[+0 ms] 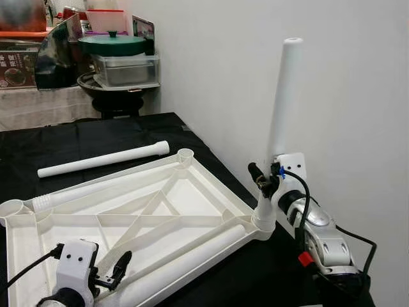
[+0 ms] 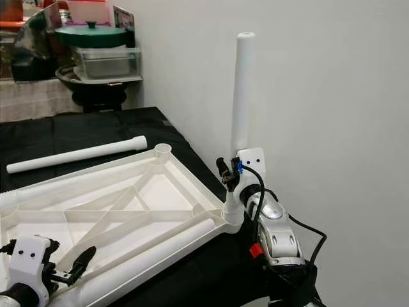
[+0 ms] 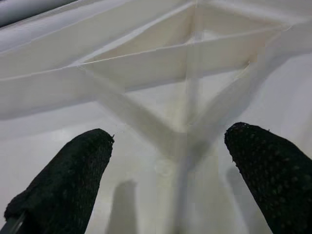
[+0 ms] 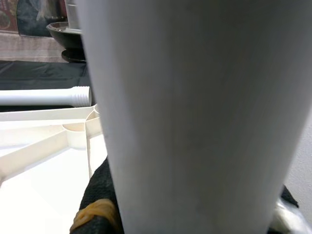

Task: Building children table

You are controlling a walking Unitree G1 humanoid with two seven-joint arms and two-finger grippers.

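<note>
The white tabletop (image 1: 192,185) lies upside down on a black cloth, its ribs facing up. One white leg (image 1: 285,96) stands upright in the socket at the near right corner. My right gripper (image 1: 265,182) is shut on its lower end, and the leg (image 4: 195,112) looms close in the right wrist view. My left gripper (image 1: 112,272) hovers open over the ribs at the near left, its fingers (image 3: 63,185) spread wide apart with nothing between them. A second leg (image 1: 185,259) lies along the tabletop's near edge. A third leg (image 1: 102,160) rests on the cloth behind.
Another white leg (image 1: 70,195) lies along the tabletop's far left edge. A white wall (image 1: 358,96) stands close on the right, just past the black surface's edge. Behind, a stand holds a green-lidded pot (image 1: 112,43) and a metal tray (image 1: 124,69).
</note>
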